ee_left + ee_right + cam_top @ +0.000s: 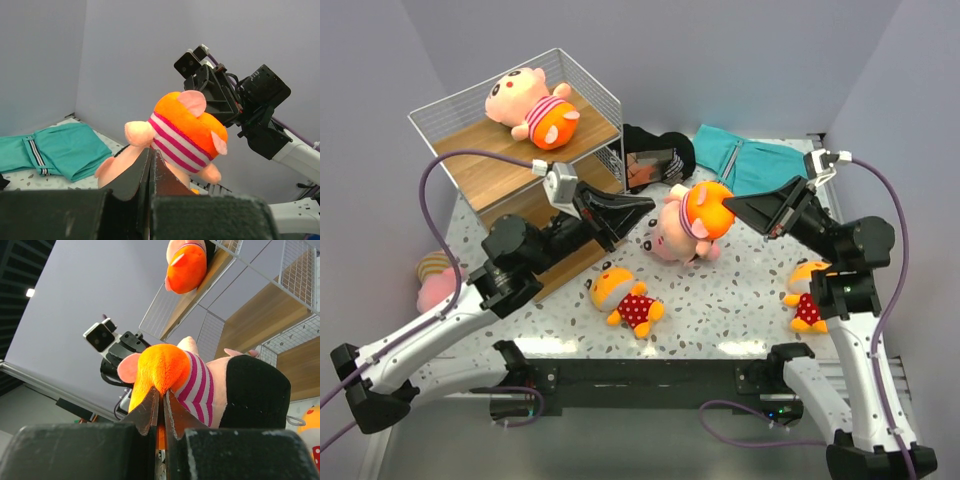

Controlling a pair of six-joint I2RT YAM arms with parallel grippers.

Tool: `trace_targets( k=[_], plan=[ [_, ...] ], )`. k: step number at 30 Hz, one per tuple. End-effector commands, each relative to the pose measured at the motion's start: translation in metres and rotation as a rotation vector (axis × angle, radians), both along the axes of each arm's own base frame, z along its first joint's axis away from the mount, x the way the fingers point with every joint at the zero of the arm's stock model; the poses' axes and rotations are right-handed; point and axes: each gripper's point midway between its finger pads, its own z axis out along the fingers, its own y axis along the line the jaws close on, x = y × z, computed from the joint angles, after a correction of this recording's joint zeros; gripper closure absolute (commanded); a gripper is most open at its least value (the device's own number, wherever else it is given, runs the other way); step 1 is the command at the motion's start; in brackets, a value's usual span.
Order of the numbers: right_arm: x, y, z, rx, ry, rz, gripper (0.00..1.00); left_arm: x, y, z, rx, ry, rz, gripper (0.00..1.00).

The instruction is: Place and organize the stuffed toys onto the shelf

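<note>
A pink stuffed toy (688,225) with a striped top and orange shorts hangs between my two grippers, above the table. My right gripper (733,205) is shut on its orange shorts (165,367). My left gripper (648,208) is shut, its tips just short of the toy's pink side (185,130), with nothing seen between the jaws. A second pink striped toy (532,105) lies on the top board of the shelf (470,165). Two orange-headed toys in red polka dots lie on the table, one in the middle front (625,298) and one by my right arm (807,295).
A folded teal cloth (750,160) and a black bundle (655,160) lie at the back of the table. Another pink plush (435,280) lies at the left under my left arm. The shelf's lower boards (260,325) stand to the left of the held toy.
</note>
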Motion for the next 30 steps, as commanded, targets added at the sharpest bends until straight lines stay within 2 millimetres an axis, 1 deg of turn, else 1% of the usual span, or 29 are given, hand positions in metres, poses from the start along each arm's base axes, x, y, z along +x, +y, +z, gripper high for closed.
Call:
trace_targets(
  k=[1,4,8,9,10,11,12,14,15,17,18,20,21,24,25,26,27,28,30],
  plan=[
    [0.000,0.002,-0.001,-0.014,-0.028,0.019,1.00,0.002,0.013,0.006,-0.028,0.008,0.055,1.00],
    [-0.001,0.002,0.001,0.005,-0.039,0.029,1.00,0.005,0.015,-0.002,-0.007,0.033,0.075,1.00],
    [-0.003,0.001,0.011,0.038,-0.070,0.024,1.00,0.004,0.015,-0.004,0.003,0.035,0.072,1.00],
    [-0.003,0.000,0.013,0.048,-0.077,0.019,1.00,0.005,0.014,-0.001,0.005,0.035,0.071,0.89],
    [-0.001,-0.002,0.017,0.066,-0.084,-0.001,1.00,0.007,0.010,-0.009,0.030,0.058,0.069,0.78],
    [-0.004,-0.003,0.024,0.084,-0.110,-0.004,1.00,0.009,0.009,-0.011,0.037,0.072,0.069,0.67],
    [-0.005,-0.005,0.029,0.098,-0.126,-0.017,1.00,0.010,0.007,-0.012,0.043,0.083,0.069,0.50],
    [-0.006,-0.009,0.045,0.130,-0.186,-0.050,1.00,0.011,-0.001,-0.021,0.062,0.115,0.045,0.37],
    [-0.005,-0.011,0.050,0.138,-0.203,-0.064,1.00,0.010,-0.004,-0.022,0.059,0.122,0.033,0.28],
    [-0.006,-0.014,0.063,0.159,-0.243,-0.088,1.00,0.008,-0.013,-0.027,0.060,0.145,-0.012,0.23],
    [-0.006,-0.015,0.065,0.166,-0.252,-0.093,1.00,0.007,-0.016,-0.025,0.052,0.142,-0.028,0.20],
    [-0.006,-0.017,0.069,0.194,-0.262,-0.099,1.00,0.002,-0.023,-0.025,0.045,0.146,-0.074,0.16],
    [-0.005,-0.018,0.068,0.203,-0.261,-0.100,1.00,0.002,-0.026,-0.023,0.035,0.139,-0.086,0.13],
    [-0.005,-0.017,0.057,0.215,-0.237,-0.086,1.00,0.000,-0.029,-0.019,0.013,0.121,-0.108,0.12],
    [-0.002,-0.017,0.048,0.213,-0.216,-0.086,1.00,0.003,-0.030,-0.021,0.012,0.124,-0.099,0.12],
    [-0.004,-0.017,0.045,0.217,-0.207,-0.079,1.00,0.005,-0.032,-0.022,0.012,0.126,-0.093,0.12],
    [-0.004,-0.016,0.040,0.213,-0.197,-0.072,1.00,0.009,-0.034,-0.024,0.018,0.129,-0.087,0.17],
    [-0.002,-0.015,0.034,0.209,-0.179,-0.068,1.00,0.009,-0.035,-0.024,0.021,0.125,-0.092,0.20],
    [-0.001,-0.013,0.029,0.196,-0.164,-0.057,1.00,0.011,-0.040,-0.028,0.030,0.128,-0.093,0.22]
  ],
)
